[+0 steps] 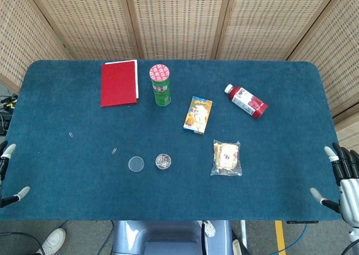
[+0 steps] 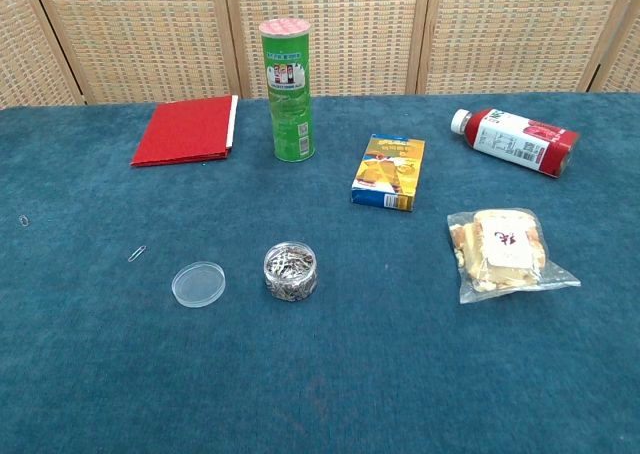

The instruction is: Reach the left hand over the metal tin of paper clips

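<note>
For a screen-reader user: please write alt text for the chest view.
An open metal tin of paper clips stands near the front of a blue table, its clear lid lying to its left. Behind are a red folder, green canister, small box and red bottle; a bagged snack lies to the right. No hand shows.

head: overhead, looking down | chest: low, nearer, forward | shared: table [image 1: 67, 187]

1. The lid [image 2: 198, 283] lies just left of the tin [image 2: 290, 271] on the table [image 2: 400, 374].
2. A loose clip [image 2: 137, 253] lies further left of the tin.
3. The can [image 2: 287, 90] stands behind the tin.
4. The bag [image 2: 505, 253] lies well right of the tin.
</note>
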Available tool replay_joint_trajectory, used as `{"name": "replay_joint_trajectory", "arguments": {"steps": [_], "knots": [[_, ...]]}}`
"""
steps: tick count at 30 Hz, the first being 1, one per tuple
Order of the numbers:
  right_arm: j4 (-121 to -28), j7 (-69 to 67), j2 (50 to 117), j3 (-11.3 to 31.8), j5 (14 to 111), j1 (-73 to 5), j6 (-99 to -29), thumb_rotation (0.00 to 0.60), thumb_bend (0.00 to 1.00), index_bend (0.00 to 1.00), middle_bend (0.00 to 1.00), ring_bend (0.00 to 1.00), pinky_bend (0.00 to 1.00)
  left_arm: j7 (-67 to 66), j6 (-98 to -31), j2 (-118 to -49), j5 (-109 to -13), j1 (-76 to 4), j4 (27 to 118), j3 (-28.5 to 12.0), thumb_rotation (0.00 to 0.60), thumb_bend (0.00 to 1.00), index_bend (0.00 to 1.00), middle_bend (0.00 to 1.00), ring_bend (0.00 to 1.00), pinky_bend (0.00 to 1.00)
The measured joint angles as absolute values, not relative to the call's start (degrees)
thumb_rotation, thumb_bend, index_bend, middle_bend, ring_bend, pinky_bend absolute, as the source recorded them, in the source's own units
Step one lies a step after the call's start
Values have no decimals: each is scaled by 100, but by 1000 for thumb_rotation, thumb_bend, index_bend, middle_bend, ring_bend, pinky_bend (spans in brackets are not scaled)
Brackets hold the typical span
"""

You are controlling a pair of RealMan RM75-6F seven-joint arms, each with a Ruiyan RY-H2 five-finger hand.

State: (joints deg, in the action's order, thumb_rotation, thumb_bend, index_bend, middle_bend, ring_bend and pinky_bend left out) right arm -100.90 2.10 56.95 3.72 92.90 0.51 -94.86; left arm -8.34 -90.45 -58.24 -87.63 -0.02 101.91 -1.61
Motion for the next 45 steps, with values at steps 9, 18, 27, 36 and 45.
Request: {"name": "replay_joint_trajectory", "arguments": {"steps": [9,18,27,36,45], "knots": [[-10093,211,5692,361,9289,42,-9441,600,0,0,0,0,0,-795,-8928,-5822,-8652,-45,10184,-177,600,63,0,0,0,0],[-10123,176,5676,362,9299,49,-9453,600,0,0,0,0,0,-768,-8544,-5881,-8401,-224,10184,-250,600,666,35,0,0,0],[-10105,219,5709,367,9210,-10,-9283,600,0,0,0,0,0,-995,-7015,-6180,-7834,-1159,9941,-516,600,824,215,0,0,0],[-10084,279,5746,374,9060,-101,-9042,600,0,0,0,0,0,-1904,-5523,-7112,-6537,-2350,9240,-862,600,820,213,0,0,0],[-10057,300,5784,387,8964,-175,-8895,600,0,0,0,0,0,-2213,-4757,-7768,-5491,-2988,8889,-990,600,796,201,0,0,0]]}}
